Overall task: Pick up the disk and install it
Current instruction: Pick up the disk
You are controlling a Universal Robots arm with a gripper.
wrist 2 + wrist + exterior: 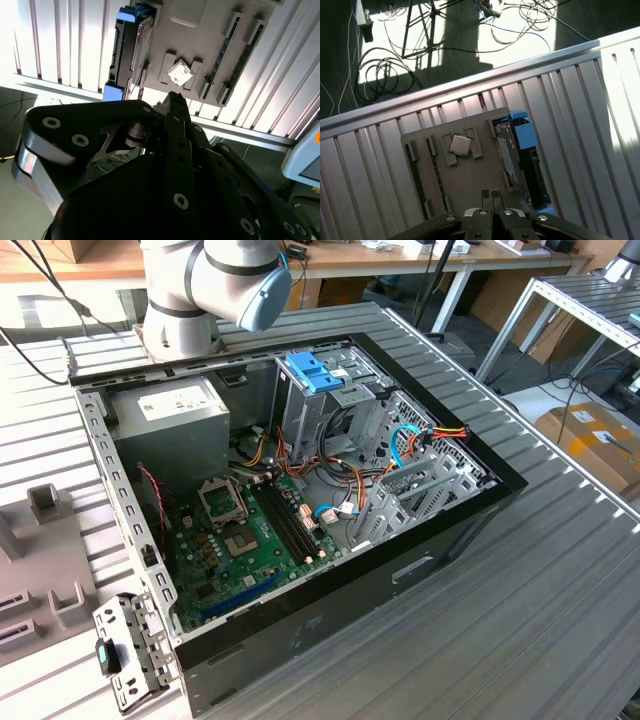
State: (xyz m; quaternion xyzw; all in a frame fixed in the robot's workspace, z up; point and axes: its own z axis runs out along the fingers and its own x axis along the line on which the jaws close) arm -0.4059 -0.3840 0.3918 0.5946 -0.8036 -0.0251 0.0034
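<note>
- The black metal claw [490, 196] has its two fingers [484, 200] pressed together with nothing between them. In both wrist views it hangs above a flat grey plastic holding plate [470, 175], apart from everything on it.
- The disk [532, 165] — a flat rectangular hard drive with a dark body and bright blue plastic rails — stands on its long edge in a slot at the rim of that plate. The plate rests on the ribbed aluminium table [580, 100], outside the computer.
- The relation that counts: the disk lies off to one side of the fingertips, across a strip of bare plate. Its long axis runs along the plate's rim, roughly parallel to the plate's slots. By my reading the fingertips hang about level with the middle of the disk.
- In the second wrist view the disk [127, 50] shows edge-on, with blue plastic at each end, a little beyond the claw [174, 97].
- Also on the plate are a small square silvery processor chip [461, 145] in its recess and long dark memory sticks [225, 52] in slots further off. Neither lies between claw and disk.
- A raised grey rib [492, 128] just beside the disk's face looks the likeliest obstacle — fingers would want room there.
- In the exterior view the open black computer case [400, 570] sits on the table. It holds a paler blue slotted plastic tray [313, 370] at its drive cage and a grey metal box with a white label [170, 410].
</note>
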